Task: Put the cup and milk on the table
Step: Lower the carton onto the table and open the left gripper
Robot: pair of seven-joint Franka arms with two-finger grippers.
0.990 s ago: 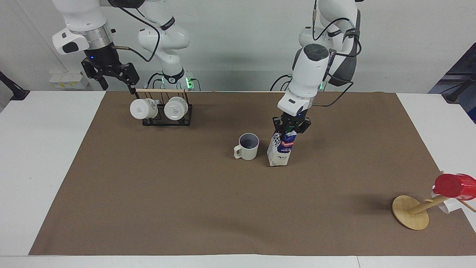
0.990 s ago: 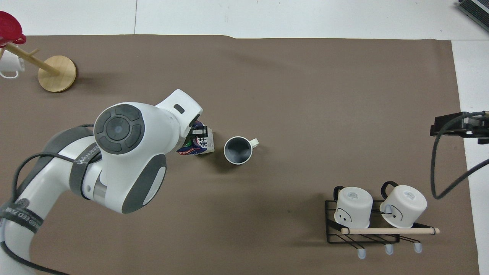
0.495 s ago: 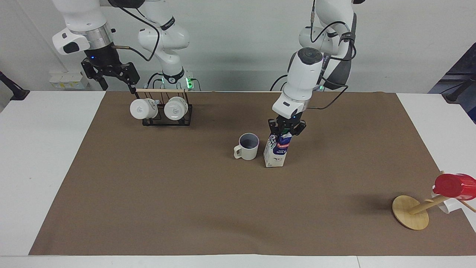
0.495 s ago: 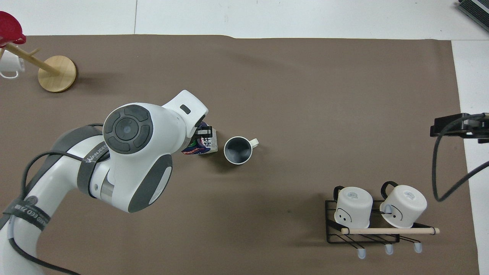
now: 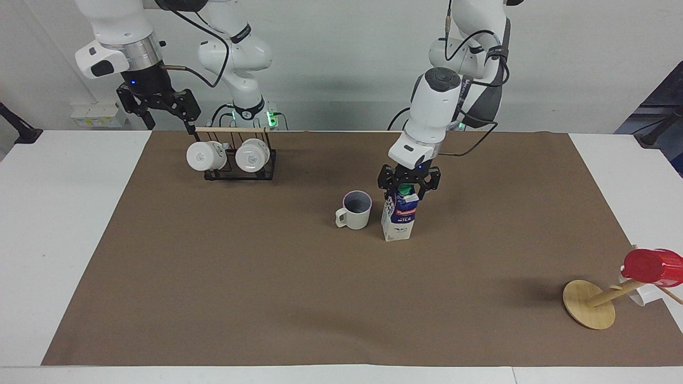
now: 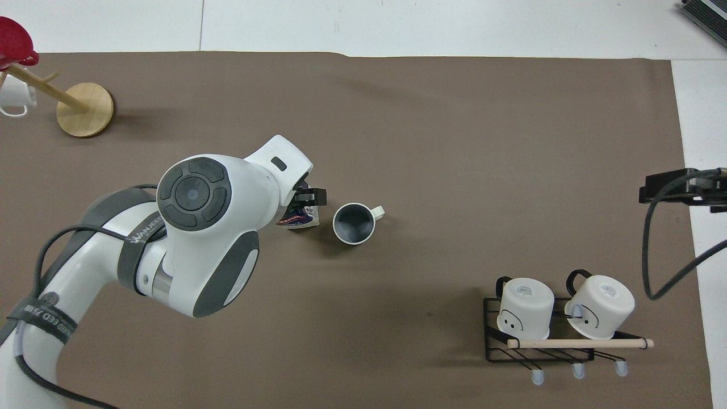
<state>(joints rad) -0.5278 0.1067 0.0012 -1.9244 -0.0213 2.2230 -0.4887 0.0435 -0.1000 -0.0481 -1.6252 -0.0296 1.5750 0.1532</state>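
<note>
The milk [image 5: 399, 220] stands upright on the table's brown sheet [image 5: 267, 293], its green cap showing at the top. My left gripper [image 5: 408, 184] hangs open just over the carton's top, one finger on either side of the cap and apart from it. In the overhead view the left arm covers most of the milk [image 6: 299, 217]. Beside the carton, toward the right arm's end, stands the cream cup [image 5: 356, 210] [image 6: 353, 223], upright, handle pointing away from the milk. My right gripper [image 5: 166, 116] waits open, raised next to the mug rack.
A black wire rack [image 5: 240, 160] [image 6: 539, 335] with two white mugs stands close to the robots at the right arm's end. A wooden mug tree [image 5: 589, 305] [image 6: 85, 102] carrying a red cup [image 5: 652, 265] sits far from the robots at the left arm's end.
The left gripper carried the tilted milk a little toward the cup, set it upright and opened, letting go of it. The right arm has not moved.
</note>
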